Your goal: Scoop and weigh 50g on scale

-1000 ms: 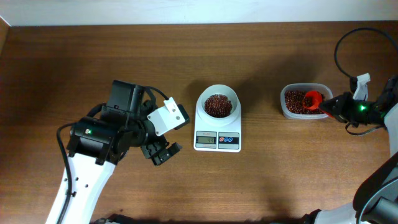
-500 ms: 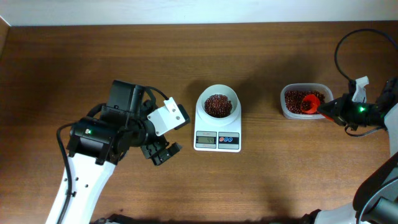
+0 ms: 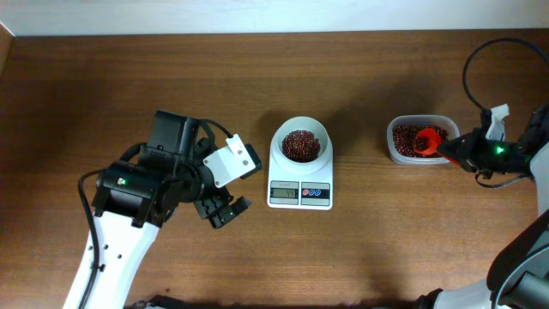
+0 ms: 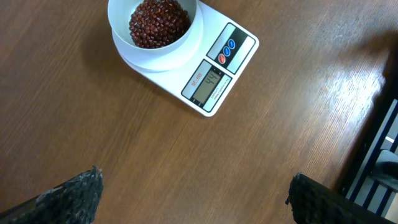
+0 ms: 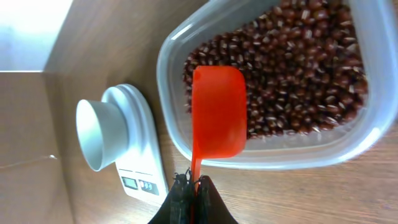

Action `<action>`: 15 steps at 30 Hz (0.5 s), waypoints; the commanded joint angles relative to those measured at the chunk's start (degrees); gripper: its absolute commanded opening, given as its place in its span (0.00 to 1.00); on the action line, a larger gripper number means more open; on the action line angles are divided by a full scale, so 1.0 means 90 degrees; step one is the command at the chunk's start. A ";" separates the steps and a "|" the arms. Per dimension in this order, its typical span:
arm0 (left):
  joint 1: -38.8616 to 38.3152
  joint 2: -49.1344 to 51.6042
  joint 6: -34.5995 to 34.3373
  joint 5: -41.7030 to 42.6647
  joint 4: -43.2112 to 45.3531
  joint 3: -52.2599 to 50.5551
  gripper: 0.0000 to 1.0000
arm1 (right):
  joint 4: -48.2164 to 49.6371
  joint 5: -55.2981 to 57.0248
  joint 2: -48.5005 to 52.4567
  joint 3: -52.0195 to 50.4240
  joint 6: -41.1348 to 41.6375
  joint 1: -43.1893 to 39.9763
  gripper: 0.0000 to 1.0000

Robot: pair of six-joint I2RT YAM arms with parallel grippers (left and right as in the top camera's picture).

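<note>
While the brown desk (image 3: 103,69) carries both containers, the left hand (image 3: 221,209) hangs over it just left of the scale (image 3: 300,176), fingers spread wide apart and holding nothing. The scale sits mid-desk, its round bowl (image 3: 299,144) heaped with red beans (image 4: 158,22). Well to its right stands the clear tub (image 3: 389,142) with more beans. The right hand (image 3: 453,151) is clamped tight on the thin handle of the red scoop (image 5: 217,112), whose cup sits over the tub's near side and looks empty. I judge this the dipping step of a top-up. Next, the cup must dig into the beans, lift level and travel left to the bowl without spilling. The digits on the display (image 4: 208,84) read about 44, so the bowl is a little short of target. Whether the cup touches the beans is unclear.
</note>
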 commanded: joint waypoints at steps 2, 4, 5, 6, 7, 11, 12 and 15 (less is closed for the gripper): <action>0.0029 -0.0056 0.0085 0.0092 0.0007 0.0087 0.99 | 0.0294 -0.1175 0.0039 0.0109 0.0029 -0.0019 0.04; 0.0029 -0.0056 0.0085 0.0092 0.0007 0.0087 0.99 | 0.0381 -0.1464 0.0039 0.0109 0.0029 -0.0019 0.04; 0.0029 -0.0056 0.0085 0.0092 0.0007 0.0087 0.99 | 0.0379 -0.1637 0.0039 0.0109 0.0029 -0.0017 0.04; 0.0029 -0.0056 0.0085 0.0092 0.0007 0.0087 0.99 | 0.0364 -0.1826 0.0039 0.0109 0.0032 -0.0017 0.04; 0.0029 -0.0056 0.0085 0.0095 0.0007 0.0087 0.99 | 0.0345 -0.1987 0.0039 0.0109 0.0032 -0.0010 0.04; 0.0029 -0.0056 0.0085 0.0092 0.0007 0.0087 0.99 | 0.0267 -0.2229 0.0039 0.0109 0.0036 0.0117 0.04; 0.0029 -0.0056 0.0085 0.0092 0.0007 0.0087 0.99 | 0.0257 -0.2312 0.0039 0.0109 0.0039 0.0211 0.04; 0.0029 -0.0056 0.0085 0.0092 0.0007 0.0087 0.99 | 0.0287 -0.2380 0.0039 0.0112 0.0236 0.0585 0.04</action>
